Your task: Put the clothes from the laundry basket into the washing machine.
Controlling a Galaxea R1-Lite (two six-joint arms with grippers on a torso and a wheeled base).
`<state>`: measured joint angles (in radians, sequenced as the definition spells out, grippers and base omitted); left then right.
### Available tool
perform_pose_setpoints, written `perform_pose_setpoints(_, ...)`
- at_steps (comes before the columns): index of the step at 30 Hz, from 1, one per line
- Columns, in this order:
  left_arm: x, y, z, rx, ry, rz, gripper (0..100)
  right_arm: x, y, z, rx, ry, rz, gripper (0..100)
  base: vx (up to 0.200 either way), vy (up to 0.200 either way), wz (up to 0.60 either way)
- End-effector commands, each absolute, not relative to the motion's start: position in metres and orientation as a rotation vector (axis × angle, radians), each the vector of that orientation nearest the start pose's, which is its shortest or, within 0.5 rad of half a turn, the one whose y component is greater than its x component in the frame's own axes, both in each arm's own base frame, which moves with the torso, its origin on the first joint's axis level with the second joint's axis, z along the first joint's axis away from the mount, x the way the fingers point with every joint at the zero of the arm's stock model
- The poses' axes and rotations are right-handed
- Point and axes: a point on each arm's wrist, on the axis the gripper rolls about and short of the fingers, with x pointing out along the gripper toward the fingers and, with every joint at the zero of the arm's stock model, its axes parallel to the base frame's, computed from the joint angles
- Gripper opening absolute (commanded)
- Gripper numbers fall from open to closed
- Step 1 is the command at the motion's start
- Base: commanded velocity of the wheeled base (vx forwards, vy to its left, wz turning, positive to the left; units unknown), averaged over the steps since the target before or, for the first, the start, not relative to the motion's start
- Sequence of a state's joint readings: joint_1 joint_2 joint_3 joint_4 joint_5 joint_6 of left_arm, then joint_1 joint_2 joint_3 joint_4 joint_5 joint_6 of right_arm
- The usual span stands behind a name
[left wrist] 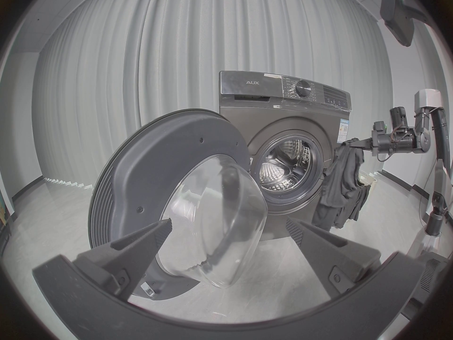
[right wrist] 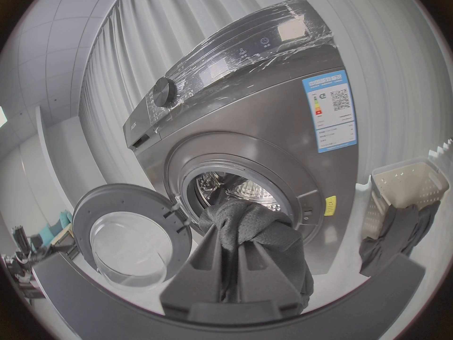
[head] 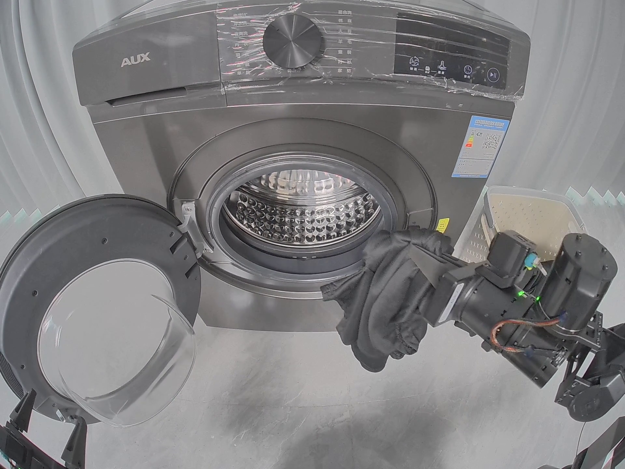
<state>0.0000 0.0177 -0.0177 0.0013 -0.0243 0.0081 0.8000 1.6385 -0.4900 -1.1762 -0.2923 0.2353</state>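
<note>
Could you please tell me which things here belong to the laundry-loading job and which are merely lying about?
In the job: dark garment, held by the right gripper, jaws shut; washing machine with open door; laundry basket; second garment draped over its rim.
Just about: curtain behind; energy label on the machine; left gripper, open, low beside the door.

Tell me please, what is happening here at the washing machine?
The right gripper is shut on a dark garment and holds it in front of the washing machine, just before its open drum; it is not yet inside. The door is swung open, and the left gripper, open, sits low near it. Another dark cloth hangs over the rim of the basket.
</note>
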Motion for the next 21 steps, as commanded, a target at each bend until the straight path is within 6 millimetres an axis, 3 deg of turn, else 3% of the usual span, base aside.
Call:
perform_pose_setpoints(1, -0.023, -0.001, 0.076, 0.017, -0.002, -0.041, 100, 0.199, 0.209, 0.172, 0.285, 0.032, 0.527, 0, 0.000, 0.000, 0.00)
perform_pose_setpoints(8, -0.023, -0.001, 0.076, 0.023, -0.004, -0.044, 100, 0.211, 0.223, 0.171, 0.304, 0.000, 0.539, 0, 0.000, 0.000, 0.00)
perform_pose_setpoints(12, -0.023, -0.001, 0.077, 0.017, -0.011, -0.047, 100, 0.207, 0.230, 0.171, 0.312, -0.008, 0.571, 0, 0.000, 0.000, 0.00)
perform_pose_setpoints(14, -0.027, -0.001, 0.094, -0.014, -0.102, -0.051, 100, 0.207, 0.233, 0.170, 0.312, -0.007, 0.579, 0, 0.000, 0.000, 0.00)
perform_pose_setpoints(15, -0.039, -0.002, 0.134, -0.044, -0.267, -0.087, 100, 0.207, 0.234, 0.168, 0.311, -0.004, 0.581, 0, 0.000, 0.000, 0.00)
perform_pose_setpoints(16, -0.039, -0.002, 0.134, -0.044, -0.267, -0.087, 100, 0.207, 0.234, 0.168, 0.311, -0.004, 0.581, 0, 0.000, 0.000, 0.00)
perform_pose_setpoints(17, -0.043, -0.004, 0.170, -0.041, -0.306, -0.165, 100, 0.207, 0.236, 0.170, 0.314, -0.008, 0.588, 0, 0.000, 0.000, 0.00)
perform_pose_setpoints(20, -0.028, -0.006, 0.176, -0.040, -0.196, -0.239, 100, 0.209, 0.240, 0.174, 0.324, -0.023, 0.595, 0, 0.000, 0.000, 0.00)
perform_pose_setpoints(21, -0.014, -0.007, 0.171, -0.044, -0.104, -0.288, 100, 0.209, 0.242, 0.176, 0.330, -0.032, 0.600, 0, 0.000, 0.000, 0.00)
